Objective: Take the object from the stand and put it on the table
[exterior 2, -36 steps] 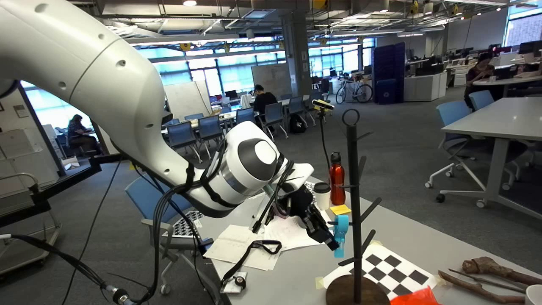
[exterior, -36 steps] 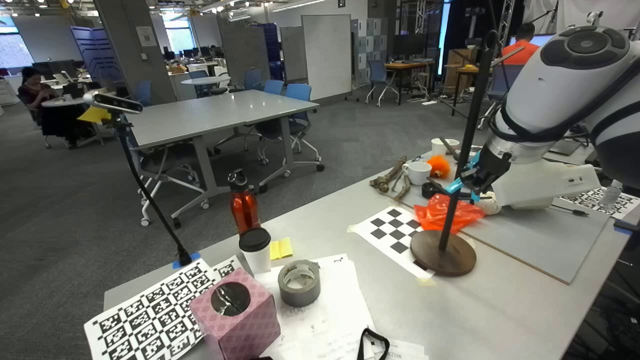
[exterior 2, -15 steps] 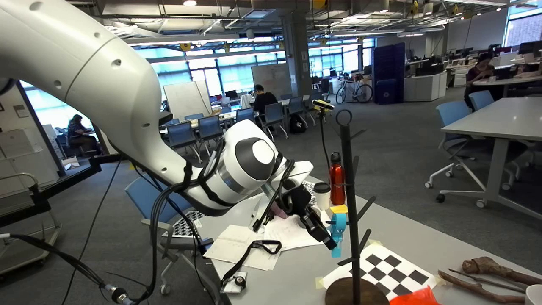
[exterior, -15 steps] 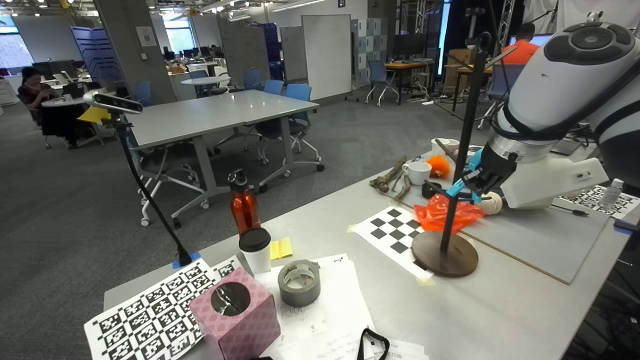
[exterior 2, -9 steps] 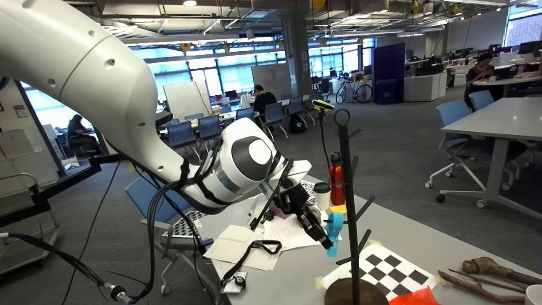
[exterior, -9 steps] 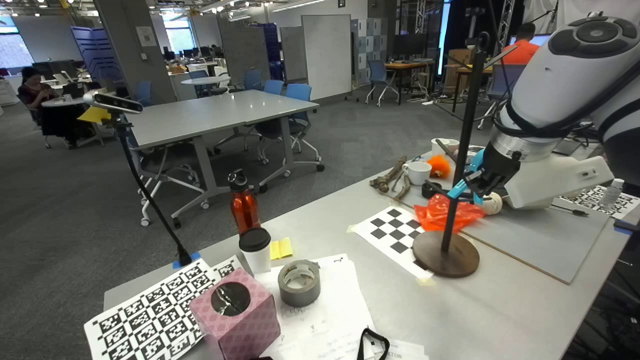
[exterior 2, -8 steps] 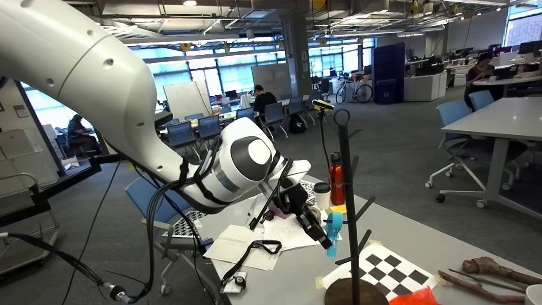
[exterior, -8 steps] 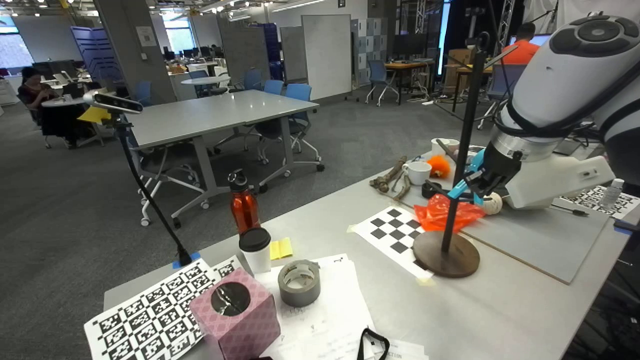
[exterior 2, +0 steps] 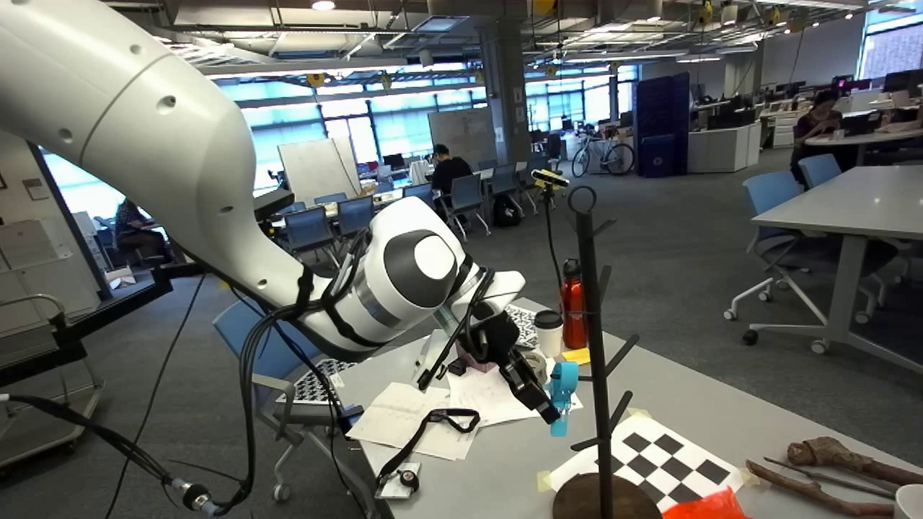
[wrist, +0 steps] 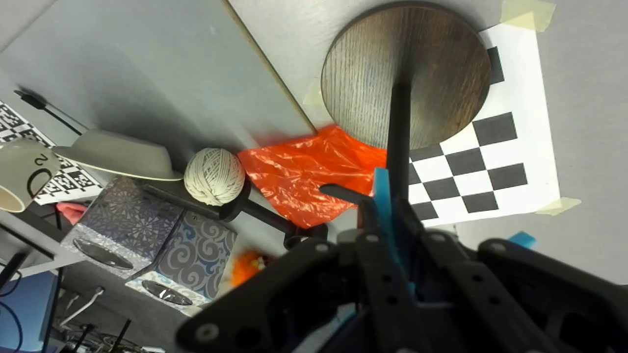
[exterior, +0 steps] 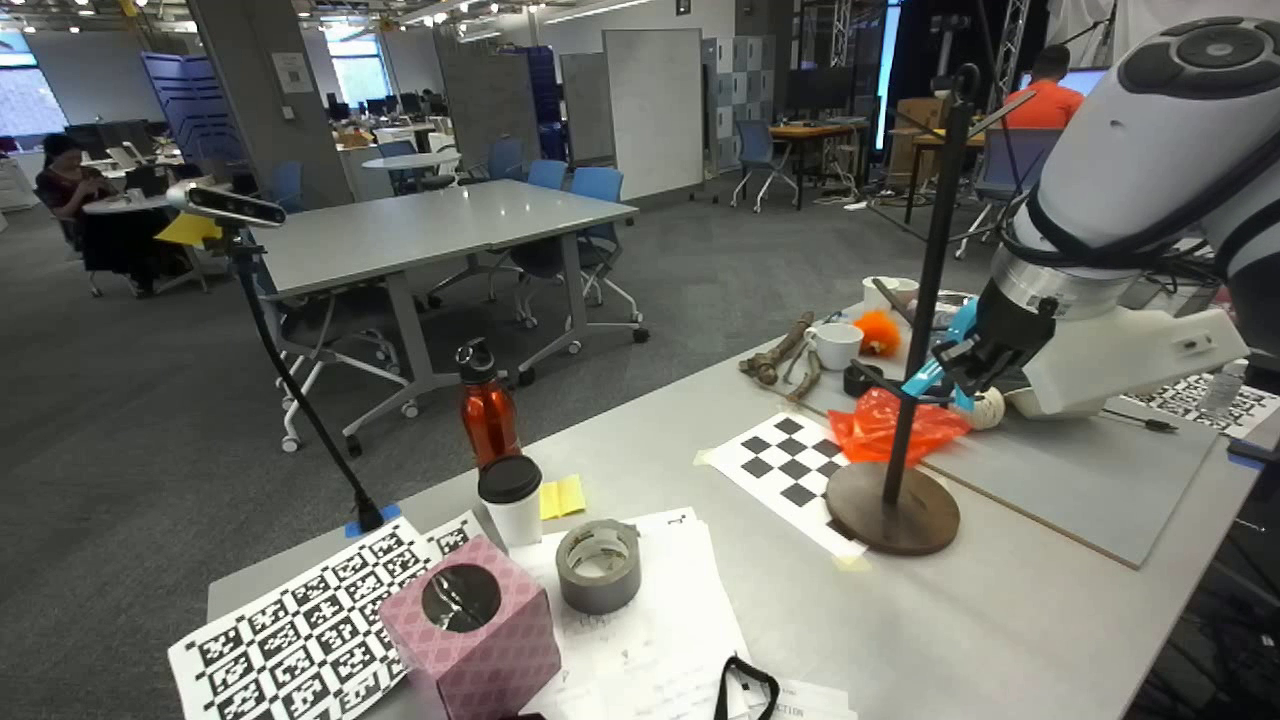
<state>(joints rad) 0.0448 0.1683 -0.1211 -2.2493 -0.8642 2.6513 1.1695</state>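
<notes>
Worktop [exterior: 1000, 625]: supported stand [exterior 2: 596, 360] | Jaws: clamped light-blue piece [exterior 2: 562, 393] | Change: piece shifted away from stand | Meaning: unhooking probably progressed; full clearance was unclear; placement remained.

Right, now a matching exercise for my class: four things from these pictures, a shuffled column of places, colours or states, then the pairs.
1. light-blue piece
2. stand
3. roll of tape
4. paper cup

A. standing partly on the checkerboard sheet
B. white with a black lid
C. held in the gripper
D. grey

Pairs: 1-C; 2-A; 3-D; 4-B
</notes>
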